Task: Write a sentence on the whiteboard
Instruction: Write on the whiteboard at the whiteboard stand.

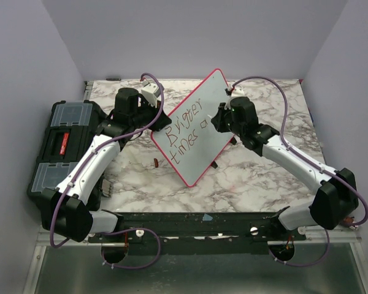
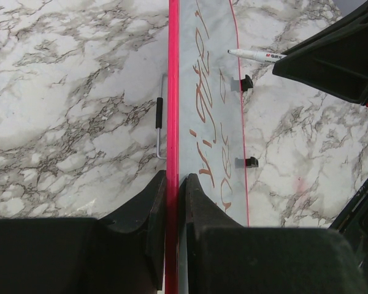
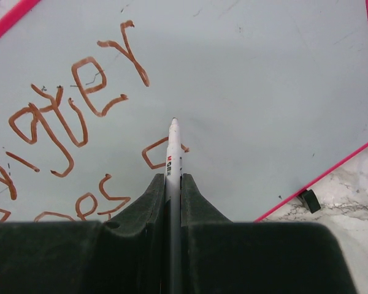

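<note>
Pale grey-white whiteboard [image 1: 210, 101], pink-red frame [image 2: 172, 122]. Reddish-brown lettering [image 1: 183, 131]. White marble table [image 1: 257, 177], grey-brown veining. Black toolbox [image 1: 80, 131], red label [image 1: 64, 142]. White marker [image 3: 172, 153], red print. Purple cables [image 1: 284, 119]. Pale lilac walls [image 1: 24, 61].

Showed a black toolbox [image 1: 67, 131] with clear-lidded compartments at both ends and a red label in the middle, set at the left edge of a white, grey-veined marble table [image 1: 257, 184]. Also showed a small dark red piece [image 1: 154, 163] lying on the marble to the toolbox's right, apart from it, and a black rail [image 1: 190, 222] running along the near edge. Was enclosed by plain pale walls [image 1: 190, 37] on three sides.
</note>
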Action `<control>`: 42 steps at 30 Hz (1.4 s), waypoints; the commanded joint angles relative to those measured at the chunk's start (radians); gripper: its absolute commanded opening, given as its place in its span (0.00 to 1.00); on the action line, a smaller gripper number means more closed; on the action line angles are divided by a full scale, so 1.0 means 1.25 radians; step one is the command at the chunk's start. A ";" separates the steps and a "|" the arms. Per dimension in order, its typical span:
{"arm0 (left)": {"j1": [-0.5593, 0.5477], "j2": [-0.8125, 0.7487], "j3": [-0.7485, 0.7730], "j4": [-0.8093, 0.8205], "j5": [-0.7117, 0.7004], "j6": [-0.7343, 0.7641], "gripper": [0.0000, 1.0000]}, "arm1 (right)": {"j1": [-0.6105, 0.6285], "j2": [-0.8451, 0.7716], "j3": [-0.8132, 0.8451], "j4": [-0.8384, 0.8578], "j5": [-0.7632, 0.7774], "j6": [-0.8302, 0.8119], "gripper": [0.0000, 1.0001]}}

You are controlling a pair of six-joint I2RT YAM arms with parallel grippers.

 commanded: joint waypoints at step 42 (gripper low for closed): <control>-0.003 -0.007 0.002 0.017 -0.032 0.090 0.00 | -0.022 0.036 -0.054 0.039 -0.064 0.019 0.01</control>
